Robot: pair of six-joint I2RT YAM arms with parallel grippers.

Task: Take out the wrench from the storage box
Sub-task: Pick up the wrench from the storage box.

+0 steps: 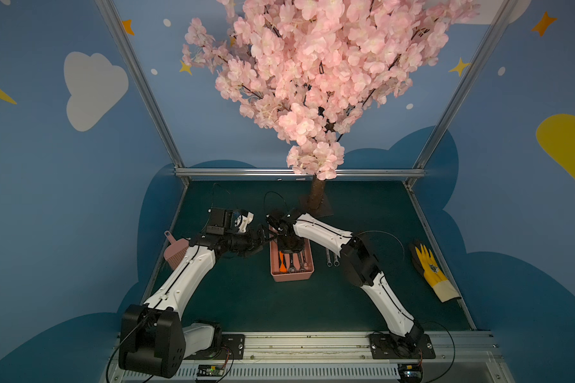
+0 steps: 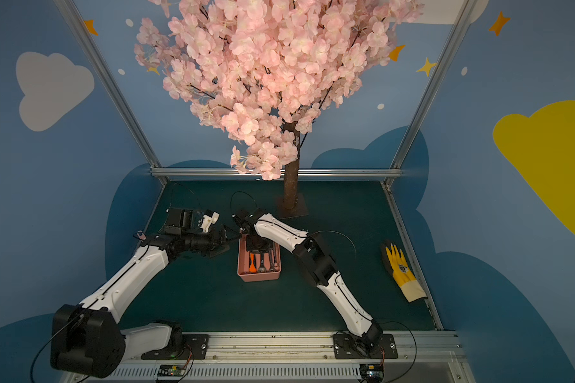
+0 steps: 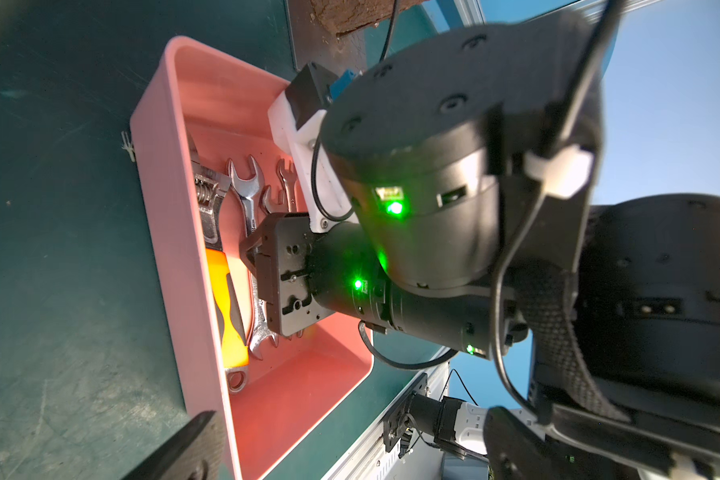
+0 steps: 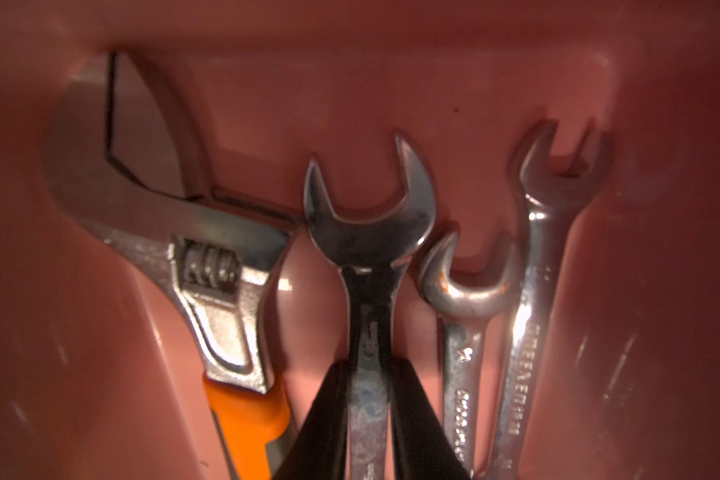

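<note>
The salmon-pink storage box [image 1: 292,278] [image 2: 259,277] stands mid-table in both top views. My right gripper [image 4: 368,365] reaches down into it and is shut on the shank of a silver open-end wrench [image 4: 368,216] [image 3: 246,187]. The wrench lies on the box floor. Beside it lie an orange-handled adjustable wrench [image 4: 208,257] and two slimmer open-end wrenches [image 4: 462,291]. My left gripper [image 3: 350,444] [image 1: 263,237] hovers just outside the box's left wall [image 3: 163,232], open and holding nothing.
Two wrenches [image 1: 332,258] lie on the green mat right of the box. A yellow glove [image 1: 430,268] lies at the right edge and a ribbed pink dustpan [image 1: 175,253] at the left. The blossom tree's trunk and base plate [image 1: 316,199] stand behind the box.
</note>
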